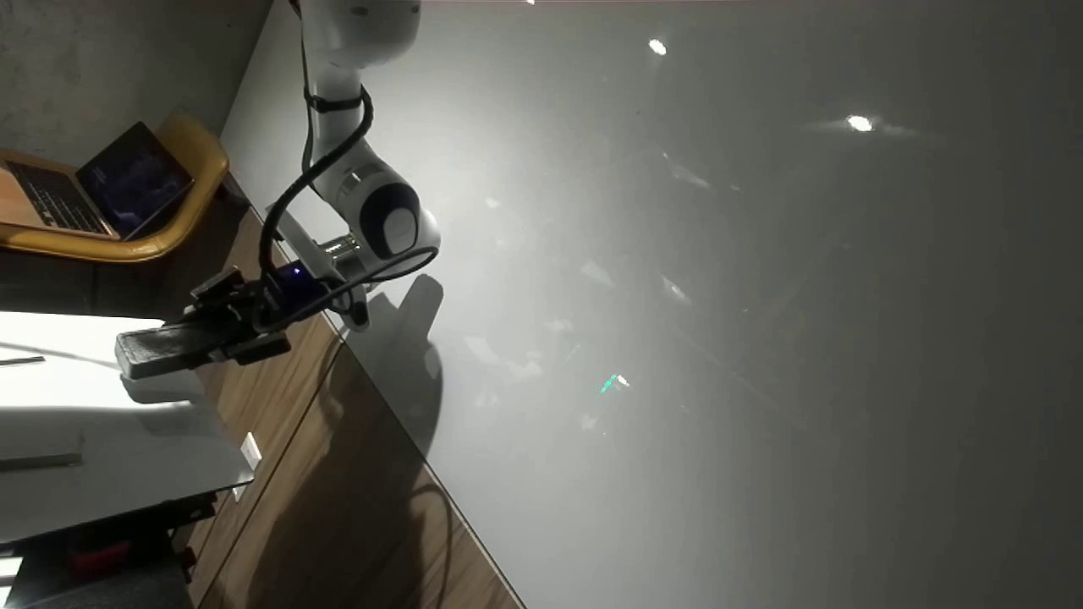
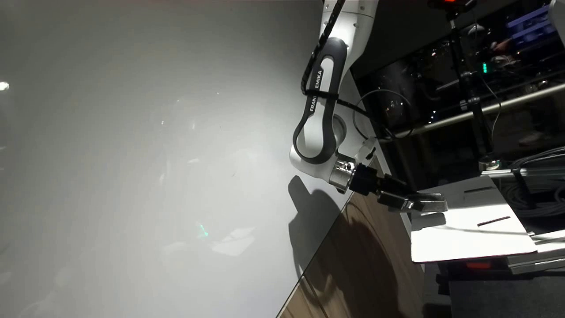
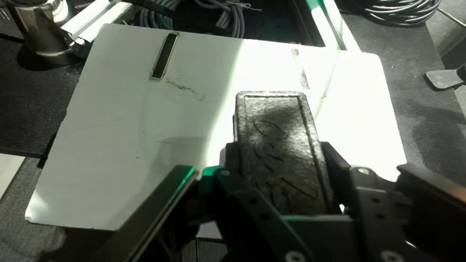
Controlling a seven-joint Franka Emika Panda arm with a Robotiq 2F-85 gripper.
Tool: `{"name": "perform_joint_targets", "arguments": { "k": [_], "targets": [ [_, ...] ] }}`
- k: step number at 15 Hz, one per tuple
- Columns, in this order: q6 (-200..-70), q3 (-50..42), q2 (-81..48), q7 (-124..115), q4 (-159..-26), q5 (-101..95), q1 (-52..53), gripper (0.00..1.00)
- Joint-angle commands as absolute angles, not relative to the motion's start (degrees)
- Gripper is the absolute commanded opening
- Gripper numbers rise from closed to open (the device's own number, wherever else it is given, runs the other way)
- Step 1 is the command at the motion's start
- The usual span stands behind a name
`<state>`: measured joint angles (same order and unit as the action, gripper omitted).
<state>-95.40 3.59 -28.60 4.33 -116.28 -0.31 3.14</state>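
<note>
My gripper (image 3: 282, 156) is shut on a dark rectangular block (image 3: 273, 120), its pads pressing the two long sides. The block has a worn grey face with a raised rim and curved scratch-like lines; its near end is hidden between the fingers. In both exterior views the block (image 1: 165, 348) sticks out from the gripper (image 2: 408, 198) over a white board (image 2: 468, 245). Its shadow falls on that board close by; whether they touch I cannot tell. A dark strip (image 3: 165, 56) and a paler, glare-washed strip (image 3: 301, 69) lie on the board, beyond the block.
A large glossy grey surface (image 1: 677, 423) with a wood-grain band (image 1: 338, 491) along its edge lies beside the arm. A laptop (image 1: 135, 182) rests on a yellow chair (image 1: 190, 152). Coiled cables (image 3: 400, 11), a metal cylinder (image 3: 40, 32) and a flat-bladed tool (image 3: 444, 78) surround the board.
</note>
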Motion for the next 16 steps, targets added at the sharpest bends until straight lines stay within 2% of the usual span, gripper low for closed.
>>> {"name": "perform_joint_targets", "arguments": {
  "k": [1,4,5,6,7,10,16],
  "targets": [
    [-93.9,2.9,-28.9,0.5,-115.4,-1.1,4.0,0.3],
    [-93.9,2.5,-29.4,-1.6,-115.6,-1.8,4.1,0.3],
    [-93.8,2.5,-29.6,-1.9,-115.5,-1.8,4.1,0.33],
    [-93.7,2.4,-29.7,-2.2,-115.5,-1.7,4.1,0.66],
    [-93.6,2.4,-29.8,-2.3,-115.4,-1.6,4.0,0.81],
    [-93.7,2.4,-29.7,-2.7,-115.3,-1.6,4.0,0.99],
    [-93.6,2.5,-29.7,-2.6,-114.6,-1.4,4.0,1.0]
  ]
}}
